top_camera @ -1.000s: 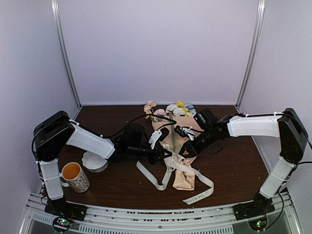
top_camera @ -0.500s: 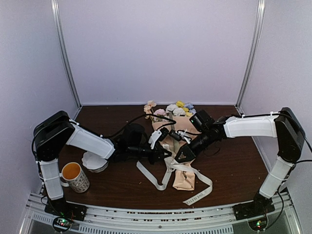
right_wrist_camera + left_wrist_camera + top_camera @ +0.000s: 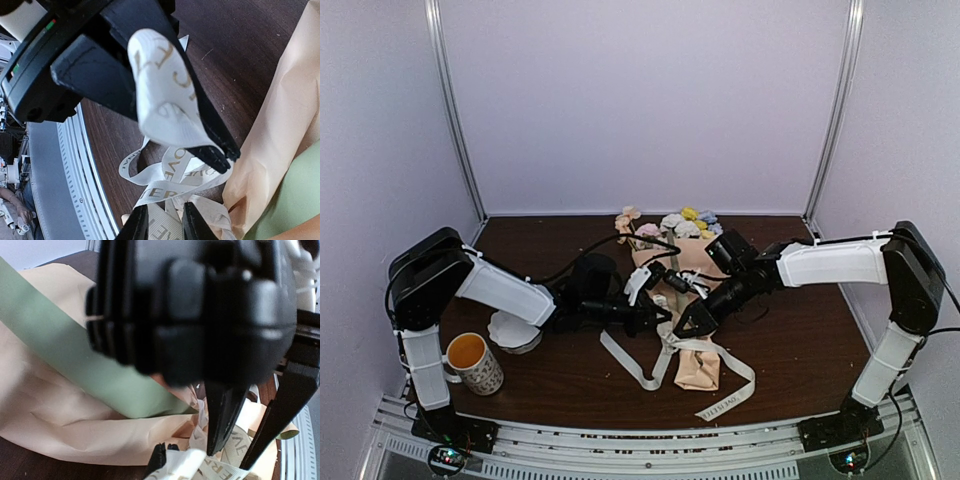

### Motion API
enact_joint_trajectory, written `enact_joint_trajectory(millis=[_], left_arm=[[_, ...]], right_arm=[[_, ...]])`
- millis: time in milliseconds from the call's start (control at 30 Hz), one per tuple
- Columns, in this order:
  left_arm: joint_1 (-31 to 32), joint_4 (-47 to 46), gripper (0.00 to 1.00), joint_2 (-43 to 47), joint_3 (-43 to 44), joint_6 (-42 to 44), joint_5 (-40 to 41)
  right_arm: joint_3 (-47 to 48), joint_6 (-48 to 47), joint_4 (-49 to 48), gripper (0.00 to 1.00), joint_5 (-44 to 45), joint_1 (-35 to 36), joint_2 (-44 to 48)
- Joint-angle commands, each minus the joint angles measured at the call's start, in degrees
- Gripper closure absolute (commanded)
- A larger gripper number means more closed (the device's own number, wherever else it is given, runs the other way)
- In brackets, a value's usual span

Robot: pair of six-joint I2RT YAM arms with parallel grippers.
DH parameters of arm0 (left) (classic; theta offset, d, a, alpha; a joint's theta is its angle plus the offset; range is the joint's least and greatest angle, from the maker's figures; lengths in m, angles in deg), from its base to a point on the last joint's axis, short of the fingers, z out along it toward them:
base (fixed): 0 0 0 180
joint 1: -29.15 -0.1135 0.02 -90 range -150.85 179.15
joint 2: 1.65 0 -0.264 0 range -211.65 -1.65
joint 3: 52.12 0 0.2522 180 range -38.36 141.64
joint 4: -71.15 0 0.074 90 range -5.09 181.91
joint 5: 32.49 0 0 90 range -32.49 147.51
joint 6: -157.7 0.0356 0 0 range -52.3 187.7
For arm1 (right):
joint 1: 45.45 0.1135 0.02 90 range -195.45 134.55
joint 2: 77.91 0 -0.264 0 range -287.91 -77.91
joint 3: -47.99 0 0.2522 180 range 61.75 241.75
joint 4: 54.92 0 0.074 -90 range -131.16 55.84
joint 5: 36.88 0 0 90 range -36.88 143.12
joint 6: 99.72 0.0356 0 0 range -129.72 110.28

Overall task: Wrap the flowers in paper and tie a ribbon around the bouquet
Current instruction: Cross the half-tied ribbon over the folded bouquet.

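The left gripper [image 3: 657, 316] is pressed together on a folded loop of the ribbon [image 3: 165, 95], just left of the bouquet [image 3: 698, 365]. The bouquet lies mid-table with its flowers [image 3: 686, 222] at the far end. The left arm reaches in low from the left, forearm nearly level. The right gripper [image 3: 684, 324] is partly spread and grips nothing, its tips just over the ribbon tangle at the waist of the paper [image 3: 55, 405] cone. Its arm stretches in from the right.

Dark brown wooden table [image 3: 800, 340]; pale lilac walls [image 3: 640, 100]; metal corner posts [image 3: 455, 110]; even light.
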Motion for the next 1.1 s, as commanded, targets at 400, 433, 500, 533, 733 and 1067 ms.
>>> enact_joint_trajectory(millis=[400,433,500,533,733,1067], left_arm=[[-0.7,-4.3,1.00,-0.6,-0.6,-0.5,-0.9],[-0.7,-4.4,1.00,-0.6,-0.7,-0.6,-0.8],[-0.8,-4.5,1.00,-0.6,-0.7,-0.7,-0.9],[-0.8,-4.5,1.00,-0.6,-0.6,-0.7,-1.0],[-1.0,-4.4,1.00,-0.6,-0.8,-0.7,-1.1],[-1.1,-4.8,1.00,-0.5,-1.0,-1.1,-1.3]], right_arm=[[4.1,-3.5,5.6,0.70,8.8,2.5,-2.8],[4.1,-3.5,5.3,0.70,8.3,2.7,-3.0],[4.0,-3.2,4.7,0.74,7.4,3.1,-3.3],[4.0,-3.0,4.6,0.77,7.3,3.2,-3.4],[4.8,-2.5,5.2,0.94,6.7,3.1,-0.7],[3.9,-1.0,5.3,1.00,11.8,2.6,5.1]])
